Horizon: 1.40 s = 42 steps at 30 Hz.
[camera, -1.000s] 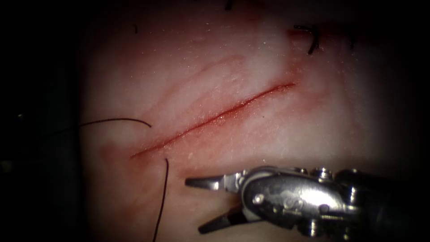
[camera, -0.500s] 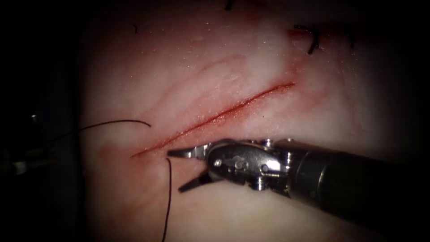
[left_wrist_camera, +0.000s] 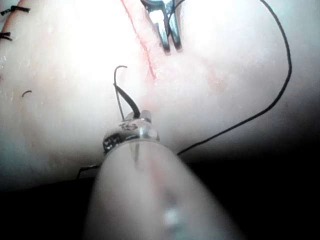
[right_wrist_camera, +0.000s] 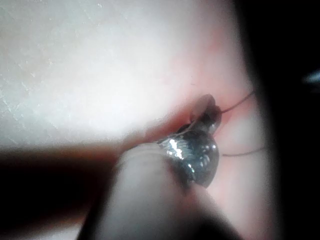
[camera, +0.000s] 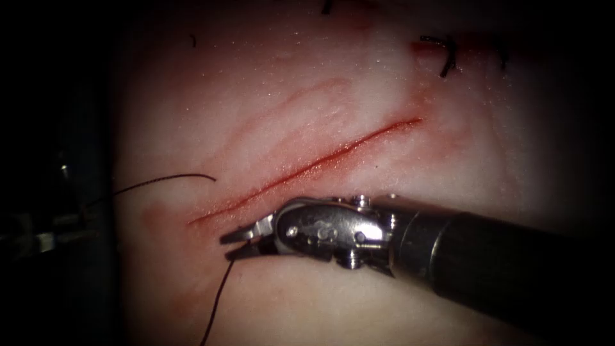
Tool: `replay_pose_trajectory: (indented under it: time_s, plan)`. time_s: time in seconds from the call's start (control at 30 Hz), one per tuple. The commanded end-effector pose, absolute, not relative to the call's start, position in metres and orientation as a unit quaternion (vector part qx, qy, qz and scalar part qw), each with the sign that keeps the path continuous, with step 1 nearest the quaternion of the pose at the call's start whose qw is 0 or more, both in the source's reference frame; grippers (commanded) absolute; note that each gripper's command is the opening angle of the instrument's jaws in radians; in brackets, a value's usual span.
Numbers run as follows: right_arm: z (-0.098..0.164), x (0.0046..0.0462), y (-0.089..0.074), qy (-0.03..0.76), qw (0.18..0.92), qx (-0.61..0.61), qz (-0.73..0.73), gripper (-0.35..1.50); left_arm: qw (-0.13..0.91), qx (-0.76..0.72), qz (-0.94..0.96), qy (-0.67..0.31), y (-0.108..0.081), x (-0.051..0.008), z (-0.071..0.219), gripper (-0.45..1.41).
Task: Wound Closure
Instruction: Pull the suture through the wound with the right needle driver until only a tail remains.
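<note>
Change: the right hand (camera: 232, 243) has moved left along the near side of the cut (camera: 307, 170) since a second ago; its jaws, spread wide then, are now nearly closed around the thread (camera: 214, 304) just near the cut's left end.
Right hand: a shiny steel wristed tip on a dark round shaft, nearly closed around the thread; the same tip shows from behind in the right wrist view (right_wrist_camera: 204, 112), with thread running off beside it.
Left hand: seen in its own wrist view (left_wrist_camera: 134, 116), a rounded metal tip from which a thin dark hooked strand rises; whether that strand is thread or the needle, and whether the jaws are spread or pressed together, I cannot tell.
Thread: thin, dark, wiry; one strand falls from the right hand to the near edge, another (camera: 163, 181) arcs on the left side of the cut.
Tissue (camera: 333, 83): pale, moist, pink-streaked; the cut is a straight, red, slanting line.
Cut ends (camera: 445, 57): short dark stubs at the far right.
Needle: cannot be made out.
</note>
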State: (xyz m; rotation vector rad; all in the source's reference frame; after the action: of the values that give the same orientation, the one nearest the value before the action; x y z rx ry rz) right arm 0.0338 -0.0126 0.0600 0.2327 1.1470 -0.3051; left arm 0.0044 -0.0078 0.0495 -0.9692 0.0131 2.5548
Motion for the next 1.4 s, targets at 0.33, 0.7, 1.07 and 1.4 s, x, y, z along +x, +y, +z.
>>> replay_pose_trajectory:
  time_s: [0.33, 0.7, 1.07, 1.4]
  plan:
    - [0.054, 0.0283, -0.015, 0.529, 0.830, 0.098, -0.149, -0.35, 0.204, -0.353, 0.913, 0.013, -0.007, 0.0021, 0.050, -0.35]
    - [0.044, 0.0255, -0.023, 0.544, 0.806, 0.143, -0.185, -0.35, 0.192, -0.363, 0.912, 0.020, -0.007, -0.0003, 0.049, -0.35]
    - [0.042, 0.0273, -0.015, 0.583, 0.796, 0.120, -0.113, 1.38, 0.188, -0.366, 0.912, 0.017, -0.007, 0.0004, 0.049, -0.35]
    - [0.046, 0.0260, -0.011, 0.581, 0.797, 0.112, -0.116, 1.38, 0.186, -0.365, 0.912, 0.019, -0.007, 0.0012, 0.049, -0.33]
